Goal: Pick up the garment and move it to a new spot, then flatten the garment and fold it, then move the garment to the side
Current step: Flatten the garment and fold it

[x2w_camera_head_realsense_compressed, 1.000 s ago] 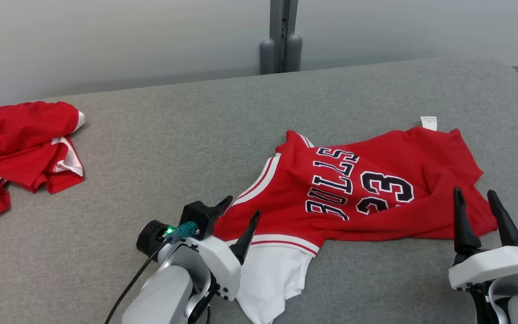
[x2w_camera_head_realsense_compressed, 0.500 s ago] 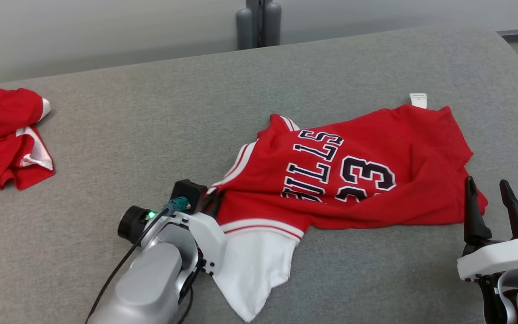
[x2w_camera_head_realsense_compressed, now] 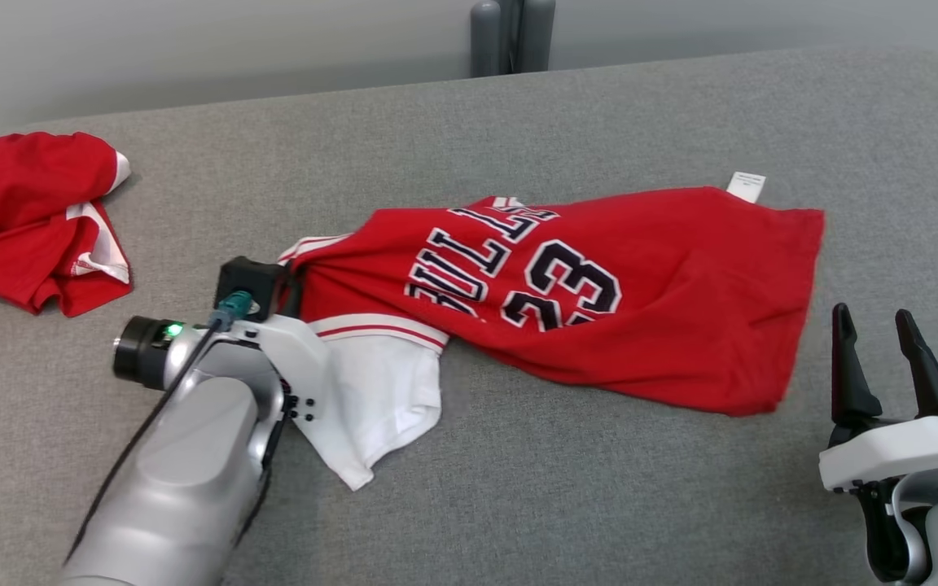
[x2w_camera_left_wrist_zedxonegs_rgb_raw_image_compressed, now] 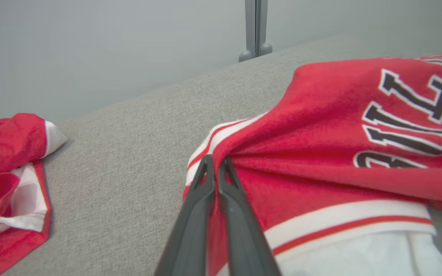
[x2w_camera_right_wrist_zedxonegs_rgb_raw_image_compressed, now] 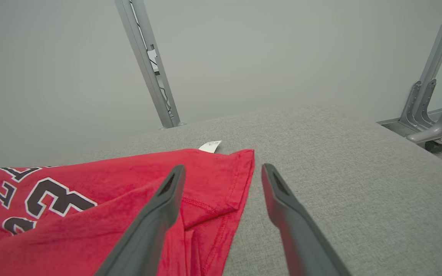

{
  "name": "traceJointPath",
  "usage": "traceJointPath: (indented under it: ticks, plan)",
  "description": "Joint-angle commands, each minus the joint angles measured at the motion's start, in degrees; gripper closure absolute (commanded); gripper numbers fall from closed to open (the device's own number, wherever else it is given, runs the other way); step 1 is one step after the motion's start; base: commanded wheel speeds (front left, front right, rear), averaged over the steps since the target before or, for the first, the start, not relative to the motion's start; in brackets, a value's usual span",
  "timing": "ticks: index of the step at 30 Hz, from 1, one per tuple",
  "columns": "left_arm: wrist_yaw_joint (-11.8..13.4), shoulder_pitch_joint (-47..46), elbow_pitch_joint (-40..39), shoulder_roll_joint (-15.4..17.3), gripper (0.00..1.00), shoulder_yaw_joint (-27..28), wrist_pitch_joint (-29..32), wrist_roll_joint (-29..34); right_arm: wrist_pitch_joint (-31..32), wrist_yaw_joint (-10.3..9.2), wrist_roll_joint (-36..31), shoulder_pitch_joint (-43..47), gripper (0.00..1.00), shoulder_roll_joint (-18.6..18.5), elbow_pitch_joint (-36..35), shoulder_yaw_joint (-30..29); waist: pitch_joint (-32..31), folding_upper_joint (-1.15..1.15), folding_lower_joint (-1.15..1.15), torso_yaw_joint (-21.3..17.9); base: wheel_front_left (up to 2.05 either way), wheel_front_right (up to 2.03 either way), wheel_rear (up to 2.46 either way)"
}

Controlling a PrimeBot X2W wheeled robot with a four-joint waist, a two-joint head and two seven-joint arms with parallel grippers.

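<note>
The garment (x2w_camera_head_realsense_compressed: 615, 309) is a red jersey with dark "BULLS 23" lettering and a white sleeve (x2w_camera_head_realsense_compressed: 379, 391), stretched across the grey table (x2w_camera_head_realsense_compressed: 518, 488). My left gripper (x2w_camera_head_realsense_compressed: 286, 285) is shut on the garment's left edge near the white-striped trim; in the left wrist view the two dark fingers (x2w_camera_left_wrist_zedxonegs_rgb_raw_image_compressed: 221, 199) meet on bunched red cloth (x2w_camera_left_wrist_zedxonegs_rgb_raw_image_compressed: 320, 126). My right gripper (x2w_camera_head_realsense_compressed: 876, 325) is open at the lower right, clear of the cloth. In the right wrist view its fingers (x2w_camera_right_wrist_zedxonegs_rgb_raw_image_compressed: 167, 195) stand apart above the garment's hem corner (x2w_camera_right_wrist_zedxonegs_rgb_raw_image_compressed: 221, 184).
A second red and white garment (x2w_camera_head_realsense_compressed: 29, 220) lies crumpled at the table's left edge, also seen as that red garment (x2w_camera_left_wrist_zedxonegs_rgb_raw_image_compressed: 6, 172) in the left wrist view. A grey post (x2w_camera_head_realsense_compressed: 512, 37) stands behind the table. Metal frame legs (x2w_camera_right_wrist_zedxonegs_rgb_raw_image_compressed: 424, 103) stand off the table's right end.
My left gripper shut on the garment's left edge and dragged it left, stretching the cloth out. The camera also shifted. The right gripper stayed open at the lower right.
</note>
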Motion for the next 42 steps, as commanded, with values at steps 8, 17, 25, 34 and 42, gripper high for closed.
traceJointPath:
  ticks: [8,17,25,34,42]
  plan:
    - [-0.69,-1.53,3.60,2.59,0.78,1.00,-1.12,-1.14,0.00,0.01,-0.60,-2.21,0.00,-1.11,1.33,-2.63,1.20,0.00,0.00,-1.04,0.00,0.00,0.00]
    - [-0.31,2.80,-1.88,2.42,0.00,3.15,-2.61,-1.40,2.65,0.01,-1.81,-5.29,0.00,-3.60,4.73,-6.01,0.53,0.00,0.00,1.16,0.00,0.00,0.00]
    - [1.39,13.25,-17.99,2.41,0.00,6.27,-2.62,1.49,9.27,0.01,-1.90,-11.64,0.00,-7.51,13.94,-4.87,0.80,0.00,0.00,5.69,0.00,0.00,0.00]
    - [1.89,21.87,-30.34,1.15,0.00,8.17,-2.62,4.49,18.31,0.01,-1.35,-19.94,0.00,-11.19,28.16,-3.06,1.86,0.00,0.00,10.88,0.00,0.00,0.00]
    - [1.87,24.35,-35.25,0.74,0.00,10.03,-2.63,6.28,26.95,0.01,0.49,-24.25,0.50,-12.74,36.89,-1.79,2.87,0.00,0.00,13.81,0.00,0.00,0.00]
